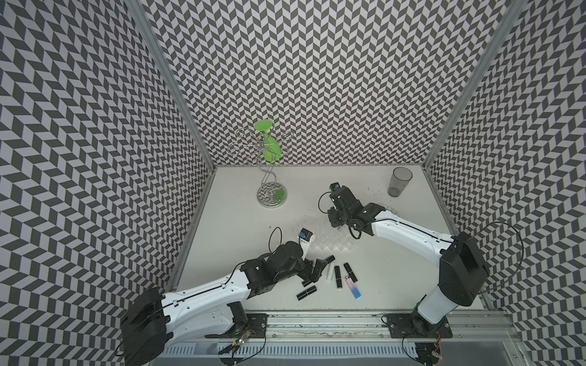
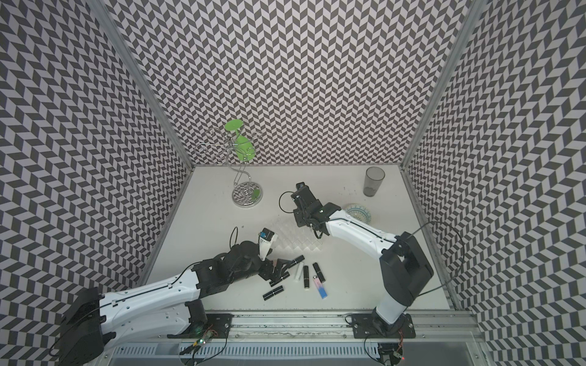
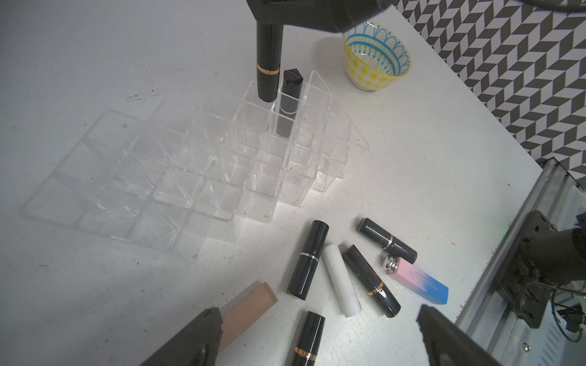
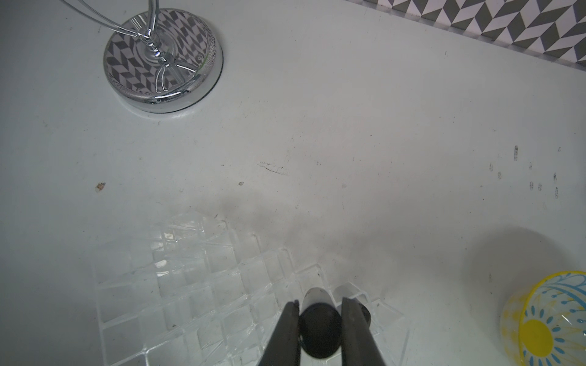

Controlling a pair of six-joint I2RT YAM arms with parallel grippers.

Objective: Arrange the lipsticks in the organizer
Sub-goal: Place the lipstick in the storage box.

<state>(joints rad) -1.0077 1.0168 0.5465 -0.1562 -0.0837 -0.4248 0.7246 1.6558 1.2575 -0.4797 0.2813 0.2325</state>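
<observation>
Clear acrylic organizer [image 3: 177, 177] sits mid-table. The right gripper [image 4: 320, 320] is clamped on an upright black lipstick [image 3: 268, 63], whose lower end is at a compartment in the tallest row, just beside another black tube [image 3: 290, 104] standing there. The left gripper [image 3: 317, 317] hangs wide open over loose lipsticks [image 3: 369, 282] lying near the organizer, among them a white tube [image 3: 341, 279] and a tan tube [image 3: 247, 309].

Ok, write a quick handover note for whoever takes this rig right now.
Right gripper: shut on a black lipstick, upright at a back-row slot of the organizer.
Left gripper: open, empty, over the loose lipsticks near the organizer.
Done: one hex-cap lipstick stands in the back row.
Left: seat the held one, then slot the loose ones.
</observation>
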